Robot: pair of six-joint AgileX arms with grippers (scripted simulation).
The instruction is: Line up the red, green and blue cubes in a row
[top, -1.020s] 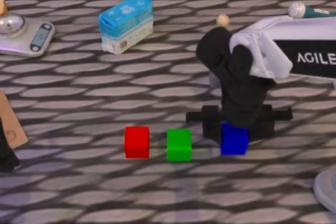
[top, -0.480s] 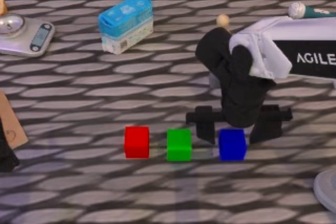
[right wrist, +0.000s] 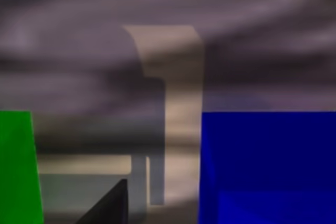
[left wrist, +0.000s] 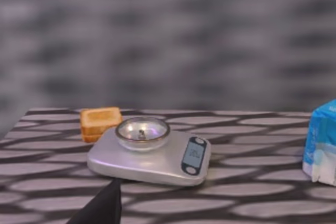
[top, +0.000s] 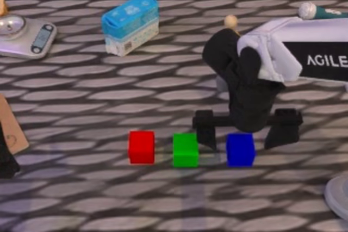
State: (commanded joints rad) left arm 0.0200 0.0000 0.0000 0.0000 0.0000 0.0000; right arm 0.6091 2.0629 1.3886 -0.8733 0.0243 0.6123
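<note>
A: What do you have nearest you?

B: You have the red cube (top: 141,146), green cube (top: 185,149) and blue cube (top: 241,149) in a row on the table (top: 81,199), red leftmost, small gaps between.

A: And the claws?

B: Your right gripper (top: 246,132) hangs just behind the blue cube, fingers spread wide, holding nothing. Your left gripper (top: 6,161) sits parked at the left edge; you cannot tell its state.

A: Farther back?

B: A printed box (top: 130,23) and a kitchen scale (top: 26,35).
</note>
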